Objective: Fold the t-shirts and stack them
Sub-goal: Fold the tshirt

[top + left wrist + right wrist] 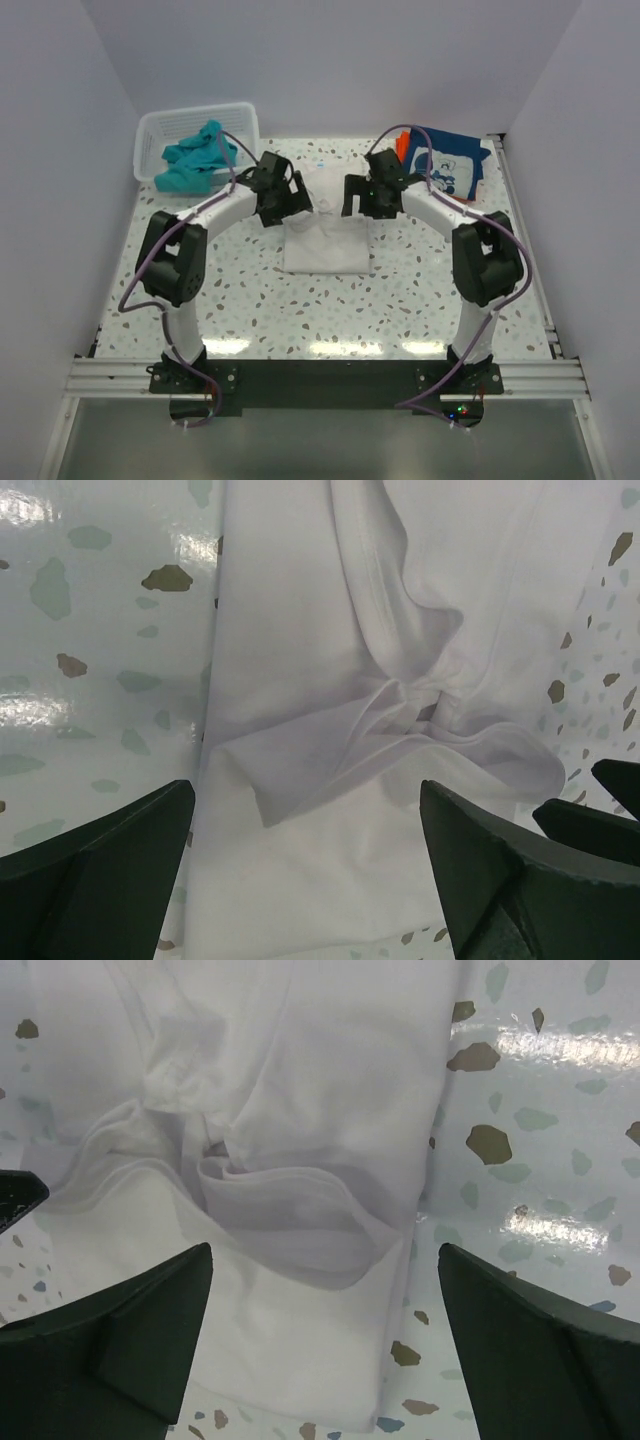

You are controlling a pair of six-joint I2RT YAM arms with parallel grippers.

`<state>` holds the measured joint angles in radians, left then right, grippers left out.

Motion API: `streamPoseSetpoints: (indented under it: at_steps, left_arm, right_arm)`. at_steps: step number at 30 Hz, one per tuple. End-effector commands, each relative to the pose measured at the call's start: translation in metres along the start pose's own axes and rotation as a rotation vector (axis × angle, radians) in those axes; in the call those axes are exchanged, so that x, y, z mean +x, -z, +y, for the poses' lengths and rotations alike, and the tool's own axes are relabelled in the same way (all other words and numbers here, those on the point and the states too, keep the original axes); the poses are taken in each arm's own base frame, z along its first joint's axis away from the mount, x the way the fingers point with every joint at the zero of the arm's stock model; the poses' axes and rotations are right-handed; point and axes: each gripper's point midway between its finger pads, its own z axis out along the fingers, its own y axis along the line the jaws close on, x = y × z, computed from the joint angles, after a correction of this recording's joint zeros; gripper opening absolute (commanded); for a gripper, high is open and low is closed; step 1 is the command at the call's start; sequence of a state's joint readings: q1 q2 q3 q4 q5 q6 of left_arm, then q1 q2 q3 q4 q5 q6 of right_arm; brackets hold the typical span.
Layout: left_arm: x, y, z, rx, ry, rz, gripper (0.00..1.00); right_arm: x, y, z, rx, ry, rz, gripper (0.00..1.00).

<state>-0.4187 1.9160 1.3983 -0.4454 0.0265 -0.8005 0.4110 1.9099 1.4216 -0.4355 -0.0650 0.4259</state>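
Note:
The white t-shirt lies partly folded in the middle of the table, its upper part rumpled. It also shows in the left wrist view and the right wrist view. My left gripper is open above the shirt's upper left, holding nothing. My right gripper is open above its upper right, holding nothing. The teal t-shirt is bunched in the basket. The navy t-shirt with white print lies at the back right on the orange one.
The white mesh basket stands at the back left corner. The speckled tabletop stretches in front of the white shirt. White walls close in the left, back and right sides.

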Motion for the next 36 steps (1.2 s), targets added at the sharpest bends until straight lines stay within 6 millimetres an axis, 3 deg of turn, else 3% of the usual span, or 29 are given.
streamPoseSetpoints:
  at_steps: [1,5,7,8,10,11,12,14,19,21,22,24,25,28,29,36]
  left_arm:
    - [-0.033,0.043,-0.014,0.037,0.007,-0.118,1.0]
    - [-0.027,0.067,-0.01,0.057,0.027,-0.145,1.0]
    - [-0.017,0.08,0.0,0.055,0.035,-0.154,1.0]
    - [-0.013,0.085,0.004,0.052,0.046,-0.156,1.0]
    - [0.002,0.096,0.021,0.036,0.057,-0.16,1.0]
    - [0.008,0.099,0.028,0.028,0.068,-0.162,1.0]
    - [0.025,0.096,0.046,-0.01,0.072,-0.136,1.0]
    - [0.032,0.111,0.059,-0.021,0.093,-0.172,1.0]
    - [0.068,0.128,0.108,-0.121,0.128,-0.174,1.0]
    - [0.079,0.13,0.121,-0.146,0.132,-0.168,1.0]
    - [0.079,0.135,0.123,-0.141,0.133,-0.183,1.0]
    - [0.085,0.137,0.129,-0.155,0.138,-0.178,1.0]
    - [0.086,0.139,0.131,-0.156,0.138,-0.182,1.0]
    - [0.088,0.141,0.138,-0.177,0.135,-0.184,1.0]
    - [0.089,0.141,0.139,-0.181,0.134,-0.185,1.0]
    - [0.097,0.132,0.137,-0.166,0.124,-0.145,1.0]
  right_arm:
    - [-0.027,0.036,0.011,-0.027,0.018,-0.086,0.99]
    - [-0.021,0.065,0.027,-0.122,0.03,-0.116,0.99]
    - [-0.004,0.067,0.03,-0.157,0.05,-0.093,0.99]
    - [0.002,0.077,0.042,-0.2,0.083,-0.096,0.99]
    - [0.023,0.076,0.049,-0.23,0.113,-0.064,0.99]
    - [0.036,0.076,0.063,-0.265,0.153,-0.042,0.99]
    - [0.044,0.075,0.069,-0.285,0.179,-0.032,0.99]
    - [0.062,0.074,0.088,-0.319,0.254,0.0,0.99]
    - [0.082,0.055,0.123,-0.382,0.387,0.057,0.99]
    - [0.077,0.049,0.137,-0.409,0.389,0.049,0.99]
    - [0.081,0.037,0.138,-0.41,0.388,0.071,0.99]
    - [0.07,0.027,0.145,-0.409,0.391,0.049,0.99]
    - [0.073,0.014,0.144,-0.397,0.395,0.069,0.99]
    - [0.061,-0.001,0.151,-0.385,0.402,0.054,0.99]
    - [0.062,-0.017,0.143,-0.347,0.406,0.066,0.99]
    - [0.01,-0.037,0.156,-0.387,0.338,-0.038,0.99]
